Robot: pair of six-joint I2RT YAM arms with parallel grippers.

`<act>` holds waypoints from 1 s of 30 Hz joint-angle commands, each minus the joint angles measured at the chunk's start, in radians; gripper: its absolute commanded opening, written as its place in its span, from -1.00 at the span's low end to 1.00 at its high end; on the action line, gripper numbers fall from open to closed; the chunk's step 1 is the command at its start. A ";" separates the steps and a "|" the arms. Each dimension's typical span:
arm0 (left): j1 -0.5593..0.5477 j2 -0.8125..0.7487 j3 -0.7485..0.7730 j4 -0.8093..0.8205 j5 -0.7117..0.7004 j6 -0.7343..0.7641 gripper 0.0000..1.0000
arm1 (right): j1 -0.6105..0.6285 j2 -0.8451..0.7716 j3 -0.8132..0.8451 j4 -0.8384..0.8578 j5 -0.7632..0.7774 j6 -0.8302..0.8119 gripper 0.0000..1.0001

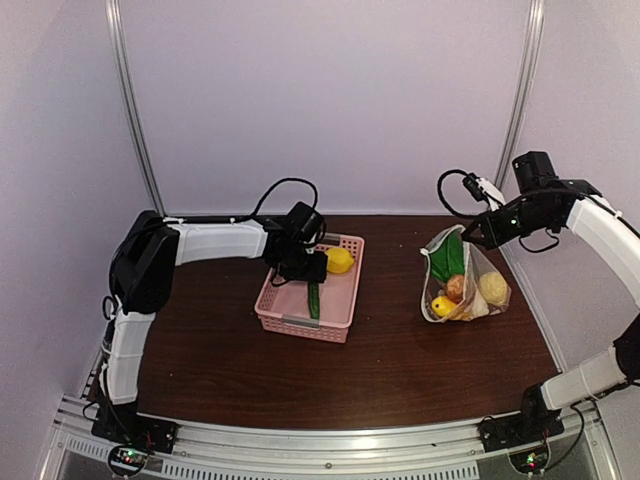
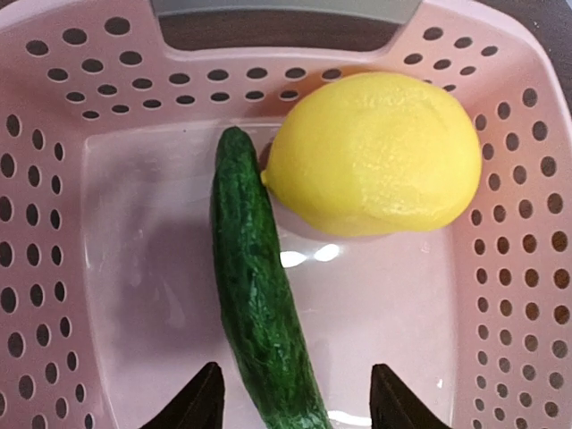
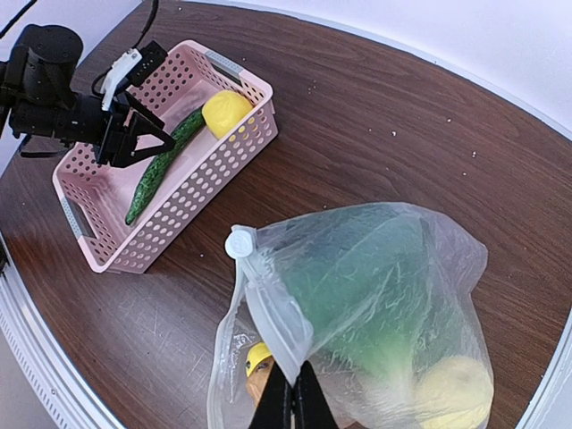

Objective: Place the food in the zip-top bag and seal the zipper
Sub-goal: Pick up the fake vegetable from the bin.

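Observation:
A long green cucumber (image 2: 259, 304) and a yellow lemon (image 2: 371, 152) lie in the pink basket (image 2: 54, 179). My left gripper (image 2: 295, 404) hangs open low over the cucumber's middle, a fingertip on each side and clear of it. To the right, the zip-top bag (image 3: 384, 286) hangs lifted by its mouth. My right gripper (image 3: 292, 402) is shut on the zipper (image 3: 273, 308) strip. Inside the bag are a green leafy vegetable (image 1: 447, 258), an orange piece (image 1: 455, 287), a yellow fruit and a large pale round food.
The basket (image 1: 300, 325) sits left of centre on the dark wooden table (image 1: 380, 370). The bag (image 1: 462, 285) is near the right wall. White walls close in the back and sides. A white round tab (image 3: 239, 242) sits at the zipper's end.

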 commanded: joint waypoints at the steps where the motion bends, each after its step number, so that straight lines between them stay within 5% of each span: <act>1: 0.022 0.056 0.047 -0.020 -0.012 -0.013 0.13 | 0.003 -0.026 0.023 -0.009 -0.016 0.007 -1.00; 14: 0.068 0.263 0.360 -0.168 -0.011 0.052 -0.08 | 0.003 -0.045 -0.020 0.006 -0.026 0.009 -1.00; 22: 0.082 0.283 0.401 -0.191 0.025 0.064 -0.29 | 0.003 -0.049 -0.027 0.005 -0.032 0.013 -1.00; 28: 0.082 0.226 0.396 -0.204 0.072 0.063 -0.97 | 0.004 -0.048 0.001 -0.016 -0.028 0.014 -1.00; 30: 0.080 0.156 0.360 -0.203 0.065 0.056 -1.00 | 0.004 -0.045 0.020 -0.032 -0.028 0.011 -1.00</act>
